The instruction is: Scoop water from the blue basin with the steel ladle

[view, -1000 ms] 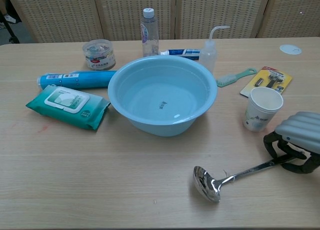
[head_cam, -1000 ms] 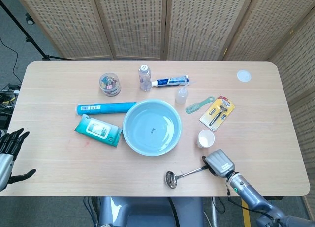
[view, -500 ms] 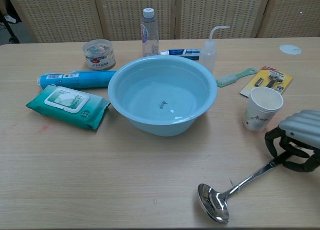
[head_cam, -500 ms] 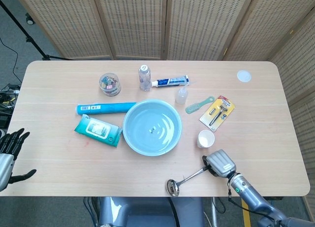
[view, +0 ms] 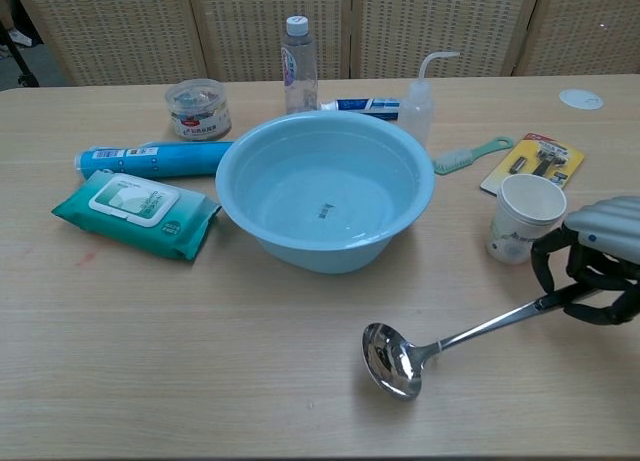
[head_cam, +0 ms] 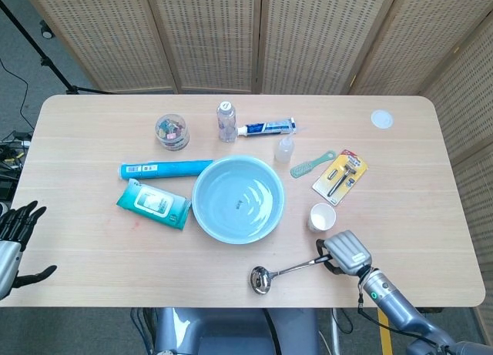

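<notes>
The light blue basin (head_cam: 237, 199) (view: 325, 188) sits mid-table with water in it. The steel ladle (head_cam: 285, 272) (view: 440, 344) is held just above the table in front of it, bowl to the left, near the table's front edge. My right hand (head_cam: 345, 253) (view: 597, 261) grips the end of the ladle's handle at the front right, beside the paper cup. My left hand (head_cam: 14, 239) hangs off the table's left front corner, fingers spread, holding nothing.
A paper cup (head_cam: 321, 216) (view: 526, 217) stands just behind my right hand. A wipes pack (head_cam: 154, 204) and blue tube (head_cam: 165, 169) lie left of the basin. Behind it are a jar (head_cam: 172, 131), bottle (head_cam: 226, 121), toothpaste (head_cam: 267, 127), squeeze bottle (head_cam: 284, 149), comb (head_cam: 311, 164) and razor pack (head_cam: 340, 175).
The ladle swung: its bowl dipped toward the table's front edge, then moved left and back. My right hand shifted slightly right and up with the handle. The water rippled.
</notes>
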Action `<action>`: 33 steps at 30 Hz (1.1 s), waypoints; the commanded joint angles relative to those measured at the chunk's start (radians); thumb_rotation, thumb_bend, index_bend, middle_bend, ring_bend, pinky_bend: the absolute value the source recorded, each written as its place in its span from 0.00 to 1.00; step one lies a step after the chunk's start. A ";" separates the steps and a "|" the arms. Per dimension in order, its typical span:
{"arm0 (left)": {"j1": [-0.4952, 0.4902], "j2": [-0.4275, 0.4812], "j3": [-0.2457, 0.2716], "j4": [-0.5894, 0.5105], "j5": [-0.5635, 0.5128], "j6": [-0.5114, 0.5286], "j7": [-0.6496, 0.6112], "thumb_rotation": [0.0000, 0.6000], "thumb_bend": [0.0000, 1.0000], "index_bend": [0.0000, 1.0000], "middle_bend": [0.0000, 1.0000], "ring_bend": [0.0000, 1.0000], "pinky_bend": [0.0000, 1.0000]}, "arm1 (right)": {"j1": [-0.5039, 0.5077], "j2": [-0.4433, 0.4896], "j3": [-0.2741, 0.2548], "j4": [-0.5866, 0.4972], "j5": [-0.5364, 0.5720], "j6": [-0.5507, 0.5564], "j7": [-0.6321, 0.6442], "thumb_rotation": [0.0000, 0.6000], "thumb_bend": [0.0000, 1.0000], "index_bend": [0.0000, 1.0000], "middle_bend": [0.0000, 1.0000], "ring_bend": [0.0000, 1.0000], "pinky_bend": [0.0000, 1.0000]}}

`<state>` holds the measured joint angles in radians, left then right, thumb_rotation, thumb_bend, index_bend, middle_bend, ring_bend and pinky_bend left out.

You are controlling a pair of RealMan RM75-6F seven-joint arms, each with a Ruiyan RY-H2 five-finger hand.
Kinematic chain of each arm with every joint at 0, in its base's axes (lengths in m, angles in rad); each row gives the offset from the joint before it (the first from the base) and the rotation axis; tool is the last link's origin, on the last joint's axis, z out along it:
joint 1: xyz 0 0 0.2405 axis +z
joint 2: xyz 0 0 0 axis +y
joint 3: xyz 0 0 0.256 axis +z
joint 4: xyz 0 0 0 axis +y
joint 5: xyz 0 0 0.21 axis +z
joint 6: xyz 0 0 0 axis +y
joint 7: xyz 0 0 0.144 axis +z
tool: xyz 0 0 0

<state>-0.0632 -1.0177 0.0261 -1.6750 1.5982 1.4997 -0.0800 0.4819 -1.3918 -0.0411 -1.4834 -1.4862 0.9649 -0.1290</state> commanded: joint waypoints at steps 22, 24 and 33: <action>0.002 0.004 0.004 0.000 0.011 0.006 -0.010 1.00 0.00 0.00 0.00 0.00 0.00 | 0.024 0.200 0.084 -0.385 0.125 0.039 -0.205 1.00 0.98 0.79 0.84 0.86 1.00; 0.002 0.005 0.004 0.001 0.011 0.007 -0.014 1.00 0.00 0.00 0.00 0.00 0.00 | 0.039 0.210 0.105 -0.423 0.163 0.034 -0.249 1.00 0.98 0.79 0.84 0.86 1.00; 0.000 0.007 0.006 0.001 0.015 0.005 -0.018 1.00 0.00 0.00 0.00 0.00 0.00 | 0.160 0.164 0.210 -0.504 0.475 0.029 -0.489 1.00 0.98 0.79 0.84 0.86 1.00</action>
<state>-0.0628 -1.0104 0.0319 -1.6740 1.6132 1.5051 -0.0984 0.5816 -1.1960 0.1211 -1.9673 -1.1355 0.9920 -0.5215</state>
